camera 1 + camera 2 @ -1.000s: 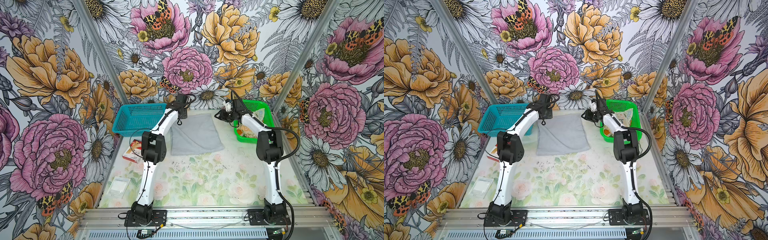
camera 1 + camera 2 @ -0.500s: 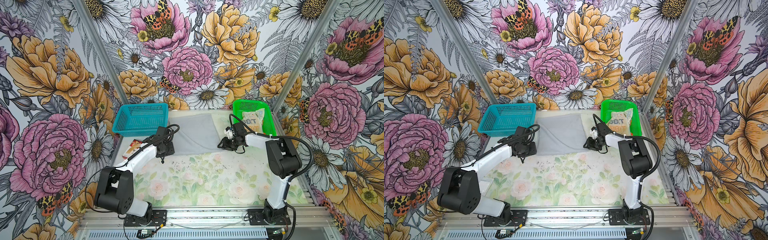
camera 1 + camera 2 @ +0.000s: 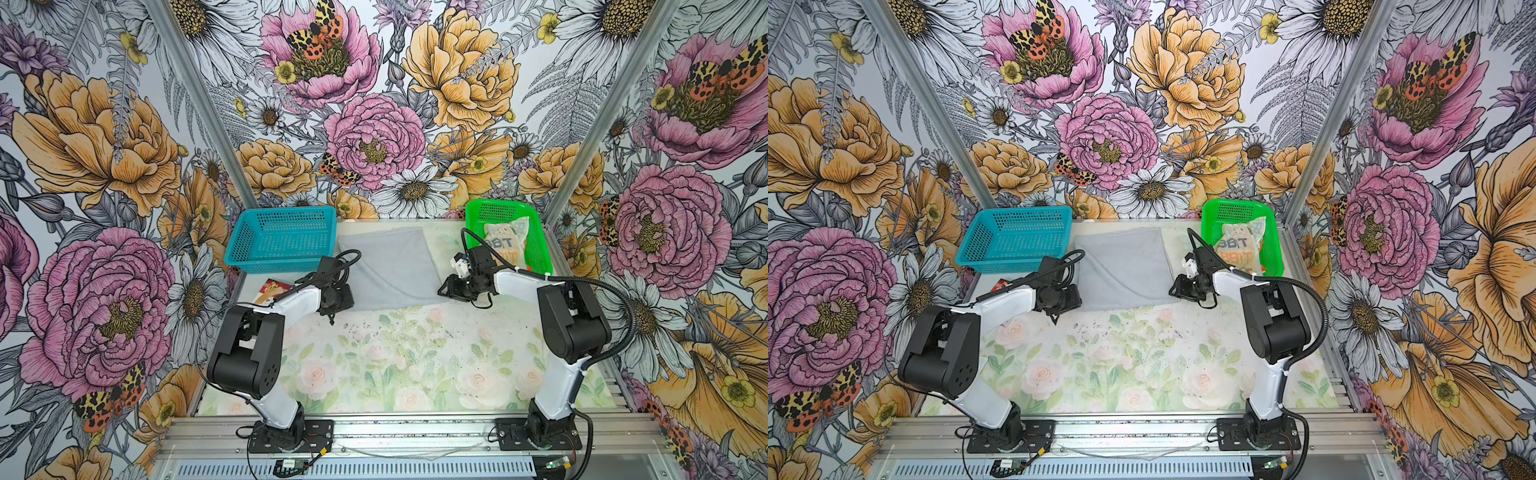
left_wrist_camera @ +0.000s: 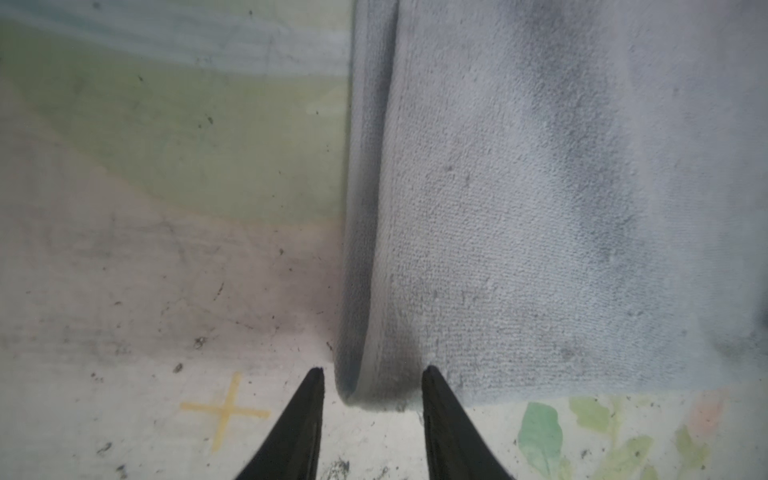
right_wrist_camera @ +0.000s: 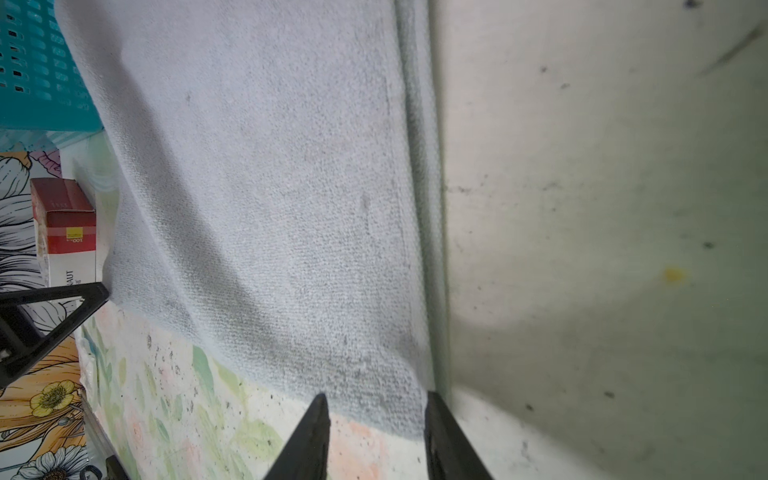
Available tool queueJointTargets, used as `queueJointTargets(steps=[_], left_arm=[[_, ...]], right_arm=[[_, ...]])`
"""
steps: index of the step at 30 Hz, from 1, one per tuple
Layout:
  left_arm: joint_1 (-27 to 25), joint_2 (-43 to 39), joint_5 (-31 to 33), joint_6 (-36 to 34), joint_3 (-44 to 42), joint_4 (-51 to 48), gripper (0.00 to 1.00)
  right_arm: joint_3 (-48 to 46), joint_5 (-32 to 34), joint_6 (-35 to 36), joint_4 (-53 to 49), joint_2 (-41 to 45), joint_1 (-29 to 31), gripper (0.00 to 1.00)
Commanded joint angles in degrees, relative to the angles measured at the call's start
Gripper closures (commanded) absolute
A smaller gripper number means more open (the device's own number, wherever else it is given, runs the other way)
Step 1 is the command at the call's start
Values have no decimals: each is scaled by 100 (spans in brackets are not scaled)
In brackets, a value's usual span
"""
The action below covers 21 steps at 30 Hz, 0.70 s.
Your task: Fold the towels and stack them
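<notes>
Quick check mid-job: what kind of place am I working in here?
Likely a robot data-collection booth, not a home: floral-printed wall panels in aluminium framing, robot arms bolted to a metal rail, and a grey towel beside a teal basket on the tabletop.

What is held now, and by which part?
Nothing: left end effector and right end effector, both open, straddle near corners of the grey towel.

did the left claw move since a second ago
Yes. The left claw came toward the camera, from the teal basket's far corner to the grey towel's near left corner.
</notes>
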<state>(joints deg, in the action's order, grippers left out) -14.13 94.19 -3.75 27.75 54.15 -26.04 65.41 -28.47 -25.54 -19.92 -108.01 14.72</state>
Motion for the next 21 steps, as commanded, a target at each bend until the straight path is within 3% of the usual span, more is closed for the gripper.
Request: queueJointTargets(steps=[1,7,9,11,14,18,21], left_arm=[[29,133,-199,80,96,361,59],[18,288,-207,97,22,516,66],[7,269,-261,108,-33,526,77],[7,116,-269,170,-165,498,100],[4,-259,-35,283,-537,473,100],[-4,-495,644,516,-880,185,100],[-19,-451,670,655,-1053,198,100]], right_arm=[[-193,200,118,39,198,33,60],[-335,158,136,32,116,24,61],[-330,122,144,24,69,23,64],[-294,78,150,32,52,27,75],[-201,18,122,30,-7,13,99],[-144,-23,100,14,-47,-4,100],[-204,-32,102,-44,19,-6,100]])
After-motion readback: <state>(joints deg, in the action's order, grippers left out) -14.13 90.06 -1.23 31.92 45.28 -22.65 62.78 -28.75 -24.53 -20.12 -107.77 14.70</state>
